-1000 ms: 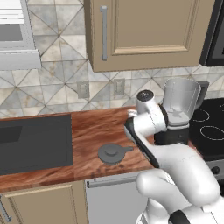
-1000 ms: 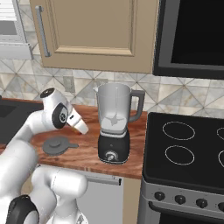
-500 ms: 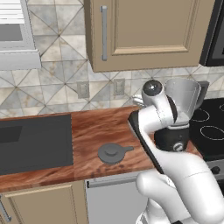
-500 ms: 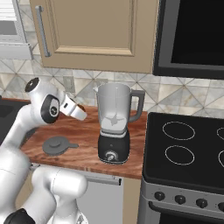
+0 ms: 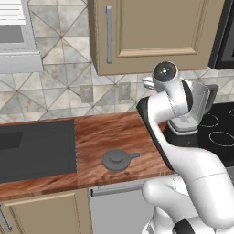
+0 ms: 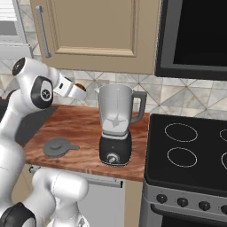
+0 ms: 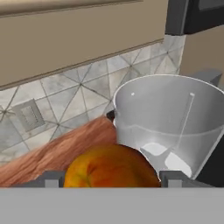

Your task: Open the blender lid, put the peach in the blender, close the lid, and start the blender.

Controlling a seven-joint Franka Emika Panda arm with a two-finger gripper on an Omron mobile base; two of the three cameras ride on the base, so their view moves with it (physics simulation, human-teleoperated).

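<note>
The blender (image 6: 116, 129) stands on the wooden counter with its clear jar (image 7: 166, 124) open and nothing in it. Its black base with a round knob (image 6: 113, 158) faces the counter's front edge. The dark grey lid (image 5: 119, 159) (image 6: 57, 146) lies flat on the counter to the left of the blender. My gripper (image 6: 79, 90) is raised to about the jar rim's height, just left of the jar, shut on the orange-yellow peach (image 7: 111, 168) (image 6: 80, 86). In the hand view the peach sits between the fingertips (image 7: 170, 178) in front of the open jar.
A black stove top (image 6: 190, 150) adjoins the counter right of the blender. A dark sink (image 5: 34, 151) lies at the left. Beige wall cabinets (image 6: 97, 31) hang above, and the tiled backsplash carries outlets (image 5: 124, 91).
The arm has lifted and carried the peach from low over the counter up and toward the jar's rim. Lid and blender have not moved.
</note>
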